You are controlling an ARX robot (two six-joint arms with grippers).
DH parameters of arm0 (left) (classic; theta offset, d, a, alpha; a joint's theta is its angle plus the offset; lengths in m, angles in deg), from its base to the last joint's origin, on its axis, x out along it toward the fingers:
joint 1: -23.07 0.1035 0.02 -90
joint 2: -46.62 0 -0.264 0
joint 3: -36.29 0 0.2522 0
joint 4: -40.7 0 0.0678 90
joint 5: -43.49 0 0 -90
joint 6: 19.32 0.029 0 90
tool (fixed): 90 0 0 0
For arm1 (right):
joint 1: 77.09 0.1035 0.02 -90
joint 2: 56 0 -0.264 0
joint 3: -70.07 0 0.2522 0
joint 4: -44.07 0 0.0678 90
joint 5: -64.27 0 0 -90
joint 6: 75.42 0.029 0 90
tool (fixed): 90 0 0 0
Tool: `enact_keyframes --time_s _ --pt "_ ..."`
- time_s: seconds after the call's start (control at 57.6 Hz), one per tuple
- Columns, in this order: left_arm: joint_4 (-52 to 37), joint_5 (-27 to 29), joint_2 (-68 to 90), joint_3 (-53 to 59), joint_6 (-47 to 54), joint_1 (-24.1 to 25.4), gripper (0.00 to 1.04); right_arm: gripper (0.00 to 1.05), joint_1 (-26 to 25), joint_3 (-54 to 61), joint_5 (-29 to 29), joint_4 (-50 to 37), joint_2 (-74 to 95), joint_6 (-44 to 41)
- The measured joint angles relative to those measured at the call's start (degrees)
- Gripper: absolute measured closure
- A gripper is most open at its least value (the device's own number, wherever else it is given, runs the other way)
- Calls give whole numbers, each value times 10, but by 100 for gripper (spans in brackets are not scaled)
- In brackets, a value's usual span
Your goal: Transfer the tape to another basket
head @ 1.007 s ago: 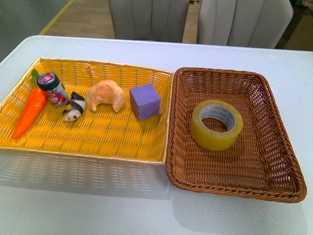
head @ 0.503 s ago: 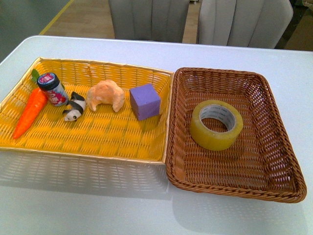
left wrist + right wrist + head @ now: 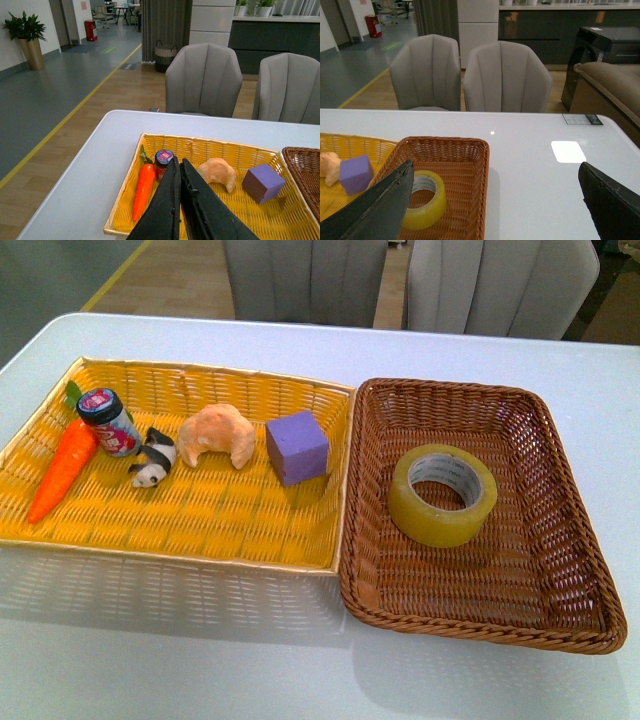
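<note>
The tape [image 3: 443, 494], a yellowish roll with a white printed core, lies flat in the middle of the dark brown wicker basket [image 3: 480, 625] on the right of the table. It also shows in the right wrist view [image 3: 423, 199], inside the brown basket [image 3: 470, 150]. Neither gripper shows in the front view. My left gripper [image 3: 178, 162] is shut and empty, high above the yellow basket [image 3: 125, 227]. My right gripper [image 3: 495, 167] is wide open and empty, raised above the table beside the brown basket.
The yellow basket [image 3: 200, 555] on the left holds a toy carrot [image 3: 62, 468], a small jar [image 3: 108, 421], a panda figure [image 3: 152, 458], a croissant [image 3: 217, 434] and a purple cube [image 3: 296, 447]. Two grey chairs [image 3: 400, 280] stand behind the table.
</note>
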Motion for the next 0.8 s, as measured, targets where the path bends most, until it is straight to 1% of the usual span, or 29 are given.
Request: enact_keyframes --time_s 0.052,0.069,0.156,0.174,0.226,0.243,0.312,0.33,0.382,0.399,0.521,0.555,0.607,0.798 --pt "0 0 0 0 0 0 102 9 0 0 0 0 0 0" --pt "0 0 0 0 0 0 97 9 0 0 0 0 0 0" --pt "0 0 0 0 0 0 79 9 0 0 0 0 0 0" --pt "0 0 0 0 0 0 77 9 0 0 0 0 0 0" --pt "0 0 0 0 0 0 66 9 0 0 0 0 0 0" --pt "0 0 0 0 0 0 65 9 0 0 0 0 0 0" --pt "0 0 0 0 0 0 50 9 0 0 0 0 0 0" --pt "0 0 0 0 0 0 49 9 0 0 0 0 0 0" --pt "0 0 0 0 0 0 38 9 0 0 0 0 0 0" --pt "0 0 0 0 0 0 31 9 0 0 0 0 0 0" --pt "0 0 0 0 0 0 8 9 0 0 0 0 0 0" --pt "0 0 0 0 1 0 7 9 0 0 0 0 0 0" --pt "0 0 0 0 1 0 10 9 0 0 0 0 0 0" --pt "0 0 0 0 1 0 9 9 0 0 0 0 0 0"
